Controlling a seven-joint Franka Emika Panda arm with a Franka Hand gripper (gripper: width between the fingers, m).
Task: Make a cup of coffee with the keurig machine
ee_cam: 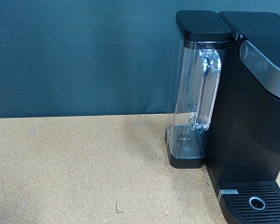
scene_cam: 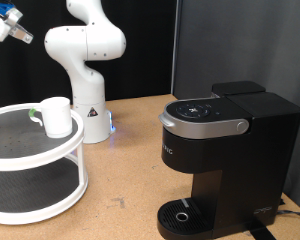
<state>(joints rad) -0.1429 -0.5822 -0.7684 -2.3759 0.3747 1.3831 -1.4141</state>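
We've got the end effector [scene_cam: 2,27] parked high, grip unreadable, the cup [scene_cam: 56,115] waiting well below and the keurig machine [scene_cam: 222,160] farther off, drip tray bare.

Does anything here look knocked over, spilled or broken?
Nothing stands out. The keurig machine stands upright with its lid shut, its drip tray bare. The cup sits upright on the white two-tier stand. The gripper hangs high, holding nothing visible.

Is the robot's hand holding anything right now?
Nothing shows as held. The gripper is high at the exterior view's top left, away from the cup on the round shelf and the keurig machine.
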